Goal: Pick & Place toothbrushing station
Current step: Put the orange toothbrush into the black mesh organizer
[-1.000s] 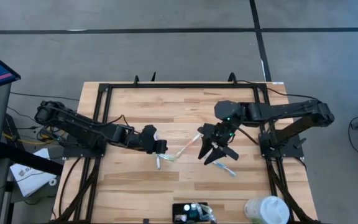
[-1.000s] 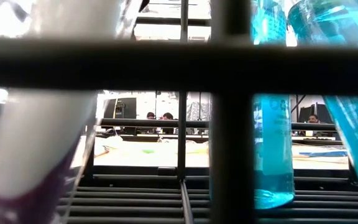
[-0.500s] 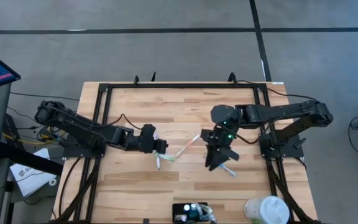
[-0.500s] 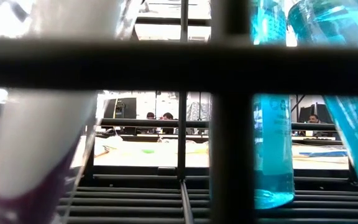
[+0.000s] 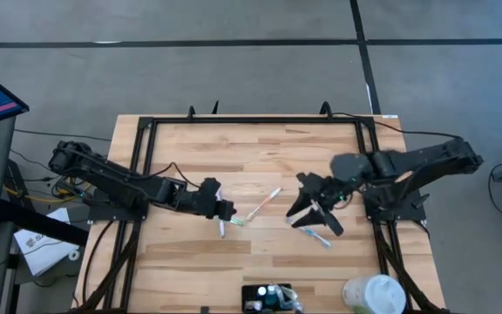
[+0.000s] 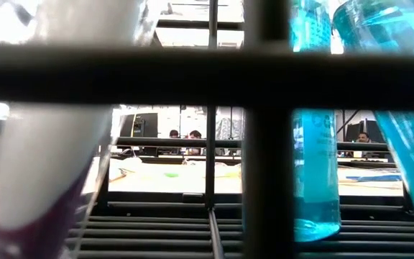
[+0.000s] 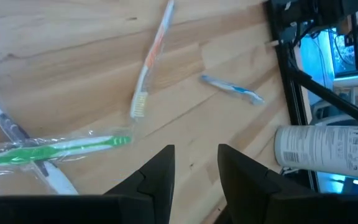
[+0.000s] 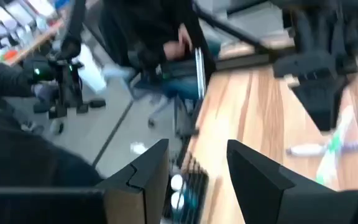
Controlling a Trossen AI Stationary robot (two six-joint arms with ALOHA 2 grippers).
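Right pincer is being held high over the wooden surface, right of centre in the high view, jaws apart, nothing between them. A blue toothbrush is lying just below it in that view. Left pincer is being held left of centre, jaws also parted and empty in its wrist view, just beside a green toothbrush in a clear wrapper. A white toothbrush with orange trim is lying between the two arms.

The black toothbrush holder is sitting at the bottom edge of the high view, near centre, items already standing in it. A white canister is standing at lower right.

Judgement: the blue toothbrush is being lined up for pickup by the right arm. Advice:
- Jaws are best being turned square across the handle.
- The handle is best being gripped mid-length, not at the bristles.
- Fingertips need to be lowered right to the wood, since the brush is lying flat and thin.
- The wrapped brush is likely to be slippery.
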